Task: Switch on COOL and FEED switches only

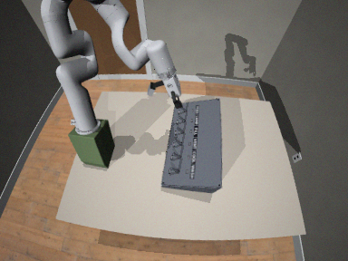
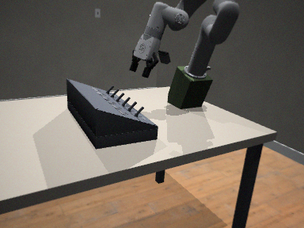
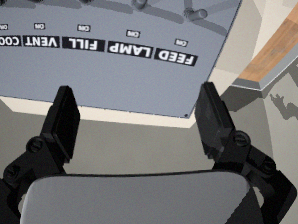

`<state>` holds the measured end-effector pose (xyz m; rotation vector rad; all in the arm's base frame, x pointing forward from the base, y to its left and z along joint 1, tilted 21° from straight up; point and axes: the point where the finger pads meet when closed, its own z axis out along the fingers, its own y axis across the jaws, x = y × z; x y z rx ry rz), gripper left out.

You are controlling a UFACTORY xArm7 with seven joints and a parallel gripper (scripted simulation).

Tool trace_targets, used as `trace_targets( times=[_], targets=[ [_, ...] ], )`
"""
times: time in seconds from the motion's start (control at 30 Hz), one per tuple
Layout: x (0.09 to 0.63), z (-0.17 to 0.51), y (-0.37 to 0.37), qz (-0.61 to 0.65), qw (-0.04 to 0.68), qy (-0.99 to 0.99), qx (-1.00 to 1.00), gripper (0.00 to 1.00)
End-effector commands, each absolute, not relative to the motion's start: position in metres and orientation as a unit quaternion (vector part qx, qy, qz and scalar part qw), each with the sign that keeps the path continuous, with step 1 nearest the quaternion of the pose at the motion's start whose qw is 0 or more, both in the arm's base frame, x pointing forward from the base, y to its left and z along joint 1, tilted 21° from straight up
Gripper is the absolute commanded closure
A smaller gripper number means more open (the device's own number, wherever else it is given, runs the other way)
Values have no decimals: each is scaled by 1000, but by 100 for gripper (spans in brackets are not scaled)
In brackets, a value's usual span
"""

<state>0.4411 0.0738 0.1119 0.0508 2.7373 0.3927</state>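
Note:
The grey sloped console (image 1: 208, 145) (image 2: 85, 96) (image 3: 125, 80) stands on the table, with a row of several dark levers that look alike in tilt. The FEED switch (image 2: 139, 112) (image 3: 197, 14) is at one end; the FEED label (image 3: 176, 56) is upside down in the wrist view. The COOL switch (image 2: 115, 93) is second from the other end; its label (image 3: 9, 41) is cut off at the left edge of the wrist view. My gripper (image 1: 178, 103) (image 2: 140, 71) (image 3: 136, 98) is open and empty. It hangs above the console's FEED end, touching nothing. The exact on or off positions are hard to tell.
The LAMP lever (image 3: 140, 4) stands beside the FEED lever, with FILL and VENT between LAMP and COOL, and WASH beyond COOL. The green base block (image 1: 91, 147) (image 2: 188, 89) carries the arm at the levers' side of the console. The pale table (image 1: 254, 199) (image 2: 237, 127) extends around it.

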Motion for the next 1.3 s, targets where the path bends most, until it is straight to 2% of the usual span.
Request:
trace_targets(
  times=[0.0,1.27],
  targets=[
    [442,113,74,138,188,972,20,0],
    [434,123,127,157,188,965,89,0]
  ],
)
